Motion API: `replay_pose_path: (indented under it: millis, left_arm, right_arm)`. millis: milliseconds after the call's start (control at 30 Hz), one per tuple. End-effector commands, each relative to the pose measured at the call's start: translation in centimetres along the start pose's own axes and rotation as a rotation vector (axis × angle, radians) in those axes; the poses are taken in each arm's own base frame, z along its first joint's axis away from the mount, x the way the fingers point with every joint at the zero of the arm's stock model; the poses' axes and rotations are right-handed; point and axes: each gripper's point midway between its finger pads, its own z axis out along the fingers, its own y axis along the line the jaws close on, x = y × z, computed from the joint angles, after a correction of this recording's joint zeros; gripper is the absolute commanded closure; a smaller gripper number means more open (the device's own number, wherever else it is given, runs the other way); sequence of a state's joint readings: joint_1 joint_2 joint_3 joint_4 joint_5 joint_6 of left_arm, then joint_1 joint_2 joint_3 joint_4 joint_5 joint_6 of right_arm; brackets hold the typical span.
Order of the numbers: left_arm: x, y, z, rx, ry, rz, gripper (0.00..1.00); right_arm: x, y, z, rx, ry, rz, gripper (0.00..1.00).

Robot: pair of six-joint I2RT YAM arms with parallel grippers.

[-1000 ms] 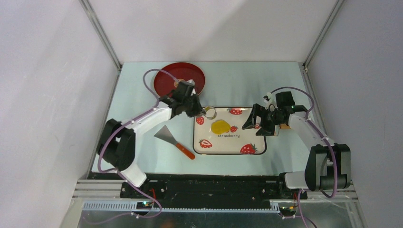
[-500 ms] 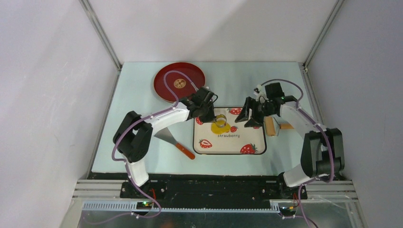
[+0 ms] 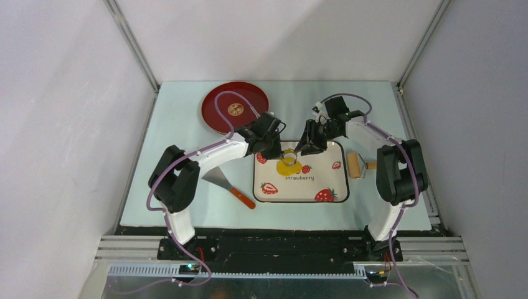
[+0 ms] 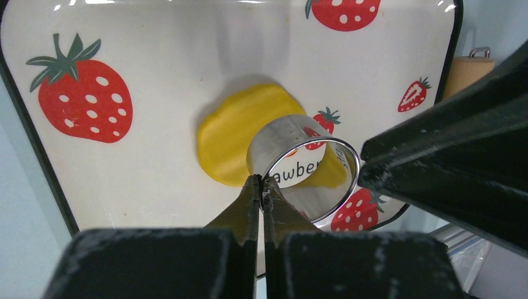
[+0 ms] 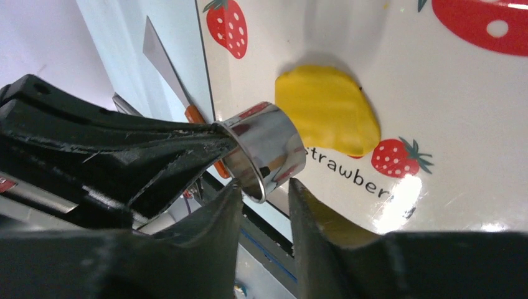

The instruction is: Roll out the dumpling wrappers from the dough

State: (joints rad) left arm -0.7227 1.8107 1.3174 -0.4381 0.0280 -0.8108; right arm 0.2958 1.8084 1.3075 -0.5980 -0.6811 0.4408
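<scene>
The dough (image 3: 287, 167) is a flattened yellow patch (image 4: 240, 134) on the strawberry tray (image 3: 324, 187). Just above it hangs a shiny metal ring cutter (image 4: 305, 168), and my left gripper (image 4: 261, 184) is shut on the ring's near wall. My right gripper (image 5: 264, 187) has come in from the right and is closing. Its fingertips (image 5: 231, 190) straddle the ring's (image 5: 264, 152) lower rim with a gap on each side. In the top view both grippers meet over the tray's upper left. The dumpling wrappers are out of view.
A wooden roller (image 3: 356, 165) lies just right of the tray. A metal scraper with an orange handle (image 3: 227, 184) lies left of it. A red plate (image 3: 235, 107) sits at the back left of the light blue mat.
My right arm swung left from the roller to the ring, its jaws narrowing. My left arm carried the ring over the dough, then held still.
</scene>
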Motion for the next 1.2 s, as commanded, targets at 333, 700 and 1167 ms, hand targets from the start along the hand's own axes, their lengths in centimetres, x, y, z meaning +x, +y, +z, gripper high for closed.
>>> replay_pose_path:
  millis: [333, 700, 1167]
  left_arm:
    - [-1.2, -1.5, -0.6, 0.032, -0.027, 0.042, 1.00]
    - [-0.2, -1.2, 0.3, 0.021, 0.004, 0.039, 1.00]
    - [-0.2, -1.2, 0.4, 0.017, 0.000, 0.043, 1.00]
  right_arm:
    - [0.2, 0.3, 1.8, 0.035, 0.051, -0.050, 0.91]
    - [1.1, -0.2, 2.1, 0.073, 0.074, -0.073, 0.91]
    - [1.5, -0.3, 2.4, 0.079, 0.086, -0.071, 0.65]
